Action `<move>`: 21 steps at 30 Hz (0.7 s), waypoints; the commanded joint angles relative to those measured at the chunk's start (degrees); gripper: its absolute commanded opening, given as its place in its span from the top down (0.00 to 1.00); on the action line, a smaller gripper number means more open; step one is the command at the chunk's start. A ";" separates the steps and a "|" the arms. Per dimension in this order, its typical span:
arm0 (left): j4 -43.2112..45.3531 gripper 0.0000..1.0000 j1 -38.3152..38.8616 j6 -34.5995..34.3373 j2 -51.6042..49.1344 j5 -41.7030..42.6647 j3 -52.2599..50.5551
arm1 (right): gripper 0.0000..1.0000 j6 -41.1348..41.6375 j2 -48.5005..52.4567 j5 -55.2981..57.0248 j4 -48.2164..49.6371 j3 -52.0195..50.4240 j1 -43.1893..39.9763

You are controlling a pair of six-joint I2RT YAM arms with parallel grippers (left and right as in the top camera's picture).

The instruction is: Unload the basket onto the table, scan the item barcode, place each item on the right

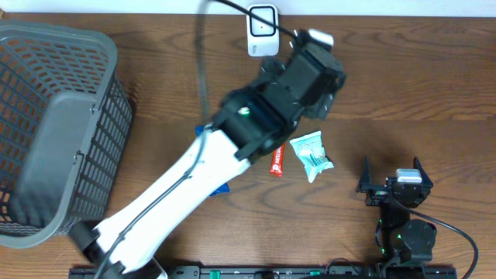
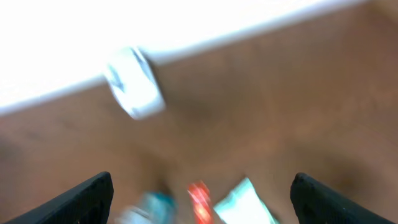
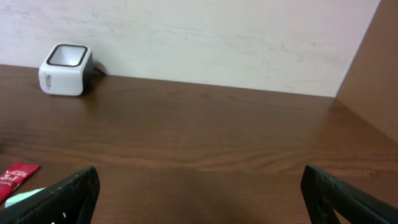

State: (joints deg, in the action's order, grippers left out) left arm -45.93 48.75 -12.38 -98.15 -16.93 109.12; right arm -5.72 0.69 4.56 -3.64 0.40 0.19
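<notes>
Overhead: the packet [image 1: 311,155] is seen flat on the brown table [image 1: 434,85], mid-table, just right of a red sachet [image 1: 277,161] and below the end of the left arm. It is pale mint green and crinkled, with sealed edges and darker teal print. No barcode can be made out at this size.

Left wrist view is badly blurred. The left gripper [image 2: 201,179] is seen spread wide, with nothing held between the fingers [image 2: 93,196]. The packet, the sachet and a bluish thing are seen as smears low in that frame.

The right gripper [image 3: 199,180] is also spread wide and empty, parked at the near right of the table, well apart from the packet.

The scanner [image 1: 263,29] is a white box with a light, dark-rimmed window. It stands at the far edge against the wall, near the left arm's tip.

Count:
- packet: one
- red sachet: one
- blue item [image 1: 223,188]: one, mostly hidden under the left arm
- scanner: one
- grey basket [image 1: 54,124]: one, at the left, tilted
- arms: two
</notes>
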 commanded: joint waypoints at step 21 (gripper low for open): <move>20.90 0.09 -15.63 36.68 19.61 -28.57 8.33 | 0.01 -0.76 -0.35 0.28 -0.24 -0.07 0.46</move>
State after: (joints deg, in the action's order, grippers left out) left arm -24.23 33.41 21.39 -78.43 -44.93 119.33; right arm -5.72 0.69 4.54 -3.66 0.40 0.19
